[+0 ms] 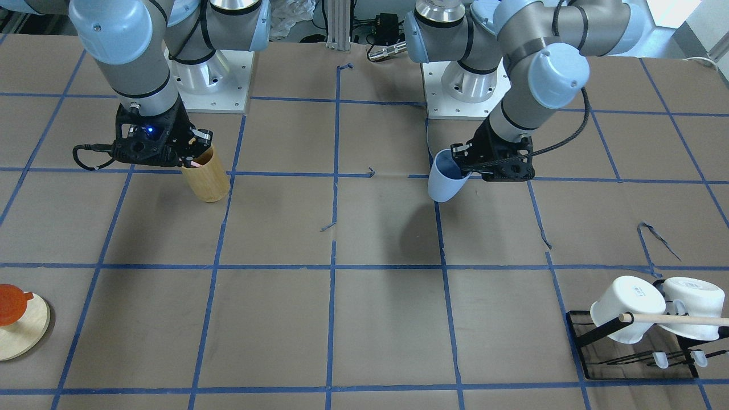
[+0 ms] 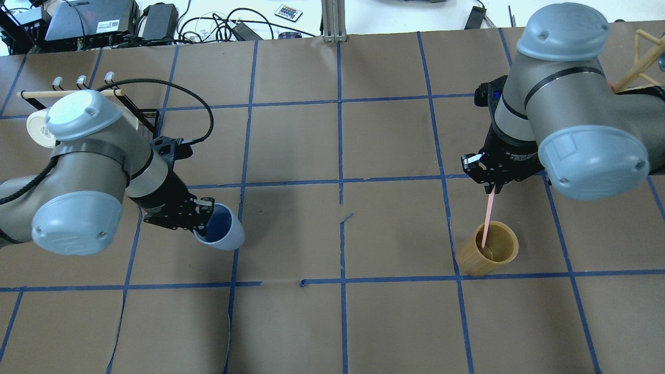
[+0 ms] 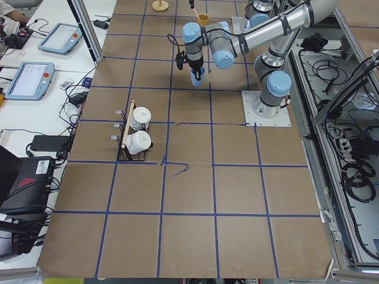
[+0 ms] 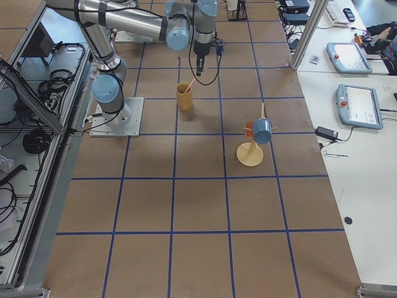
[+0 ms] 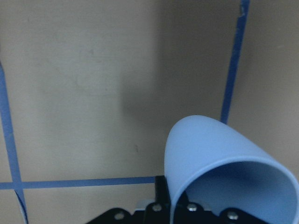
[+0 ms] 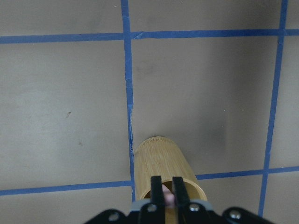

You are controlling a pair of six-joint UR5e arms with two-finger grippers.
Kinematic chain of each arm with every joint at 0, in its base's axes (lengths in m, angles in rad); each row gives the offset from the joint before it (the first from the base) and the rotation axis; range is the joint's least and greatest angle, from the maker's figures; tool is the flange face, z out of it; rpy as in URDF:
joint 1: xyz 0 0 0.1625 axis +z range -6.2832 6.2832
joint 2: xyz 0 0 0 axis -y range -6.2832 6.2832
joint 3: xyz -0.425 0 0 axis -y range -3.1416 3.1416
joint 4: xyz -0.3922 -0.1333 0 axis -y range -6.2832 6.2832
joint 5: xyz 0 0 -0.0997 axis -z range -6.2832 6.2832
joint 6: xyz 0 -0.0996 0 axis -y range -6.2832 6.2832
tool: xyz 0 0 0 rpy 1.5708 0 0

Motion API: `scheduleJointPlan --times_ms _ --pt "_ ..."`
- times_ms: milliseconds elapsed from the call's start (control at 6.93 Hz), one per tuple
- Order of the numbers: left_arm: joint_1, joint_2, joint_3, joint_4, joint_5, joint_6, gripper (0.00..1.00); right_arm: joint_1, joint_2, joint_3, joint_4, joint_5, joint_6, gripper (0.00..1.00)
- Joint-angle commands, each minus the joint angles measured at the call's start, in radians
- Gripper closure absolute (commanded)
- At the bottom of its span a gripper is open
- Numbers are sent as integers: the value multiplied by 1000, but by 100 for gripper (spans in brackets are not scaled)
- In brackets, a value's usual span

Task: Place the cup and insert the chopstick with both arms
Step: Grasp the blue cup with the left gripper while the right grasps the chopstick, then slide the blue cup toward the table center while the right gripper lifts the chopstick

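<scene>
Starting at the left tool [image 2: 203,217], its jaws are seen clenched on the rim of the cup [image 2: 222,235]. The cup is held tilted, left of centre in the overhead view, and appears to hang clear of the counter [image 2: 337,322]. The right tool [image 2: 493,188], in the right half of that view, is closed on the upper end of the chopstick [image 2: 487,218]. The chopstick's lower end is sunk in the bamboo cylinder [image 2: 491,254] just below. In the right wrist view a pink sliver is seen pinched between the fingers [image 6: 156,192].

The task is judged to be at an early stage. Both things are grasped, but the cup has not yet been set down and the chopstick has not been drawn out of the cylinder. Standing the cup upright, carrying the chopstick across and inserting it are left to be done.
</scene>
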Motion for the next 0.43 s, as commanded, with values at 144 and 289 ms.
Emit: scheduleJointPlan --times_ms 144,289 --pt "-275 -117 128 101 -8 -435 100 0 0 -120 134 -7 1 93" --pt "-332 -160 128 179 -6 -495 100 0 0 -160 143 -7 1 93"
